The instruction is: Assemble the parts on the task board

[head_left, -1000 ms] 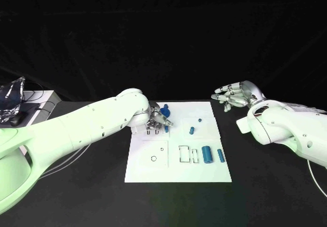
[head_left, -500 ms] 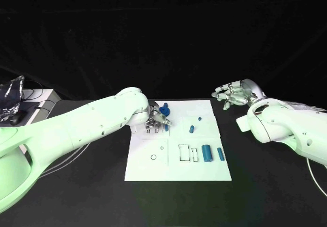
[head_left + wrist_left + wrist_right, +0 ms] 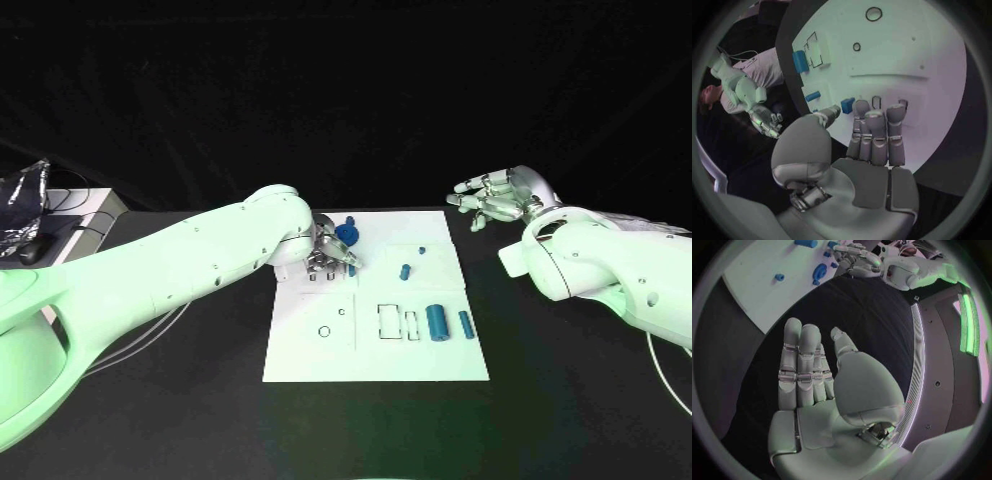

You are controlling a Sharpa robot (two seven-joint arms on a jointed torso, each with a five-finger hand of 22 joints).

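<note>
The white task board (image 3: 433,355) lies mid-table. My left hand (image 3: 329,258) hovers low over its far left part, fingers stretched toward the board (image 3: 904,55). A small blue peg (image 3: 847,105) stands on the board by the thumb tip, not yet held, close to small slots in the board. A round blue part (image 3: 346,233) lies just beyond that hand. Two small blue pieces (image 3: 407,270) rest mid-board, and two blue cylinders (image 3: 437,324) lie on the right side. My right hand (image 3: 495,200) is raised past the board's far right corner, fingers apart (image 3: 811,370), holding nothing.
Outlined rectangular recesses (image 3: 392,323) and small round holes (image 3: 325,331) mark the board's near half. A pale box with cables (image 3: 87,215) stands at the table's far left edge. Bare black table surrounds the board.
My left hand has barely moved. The right hand has barely moved.
</note>
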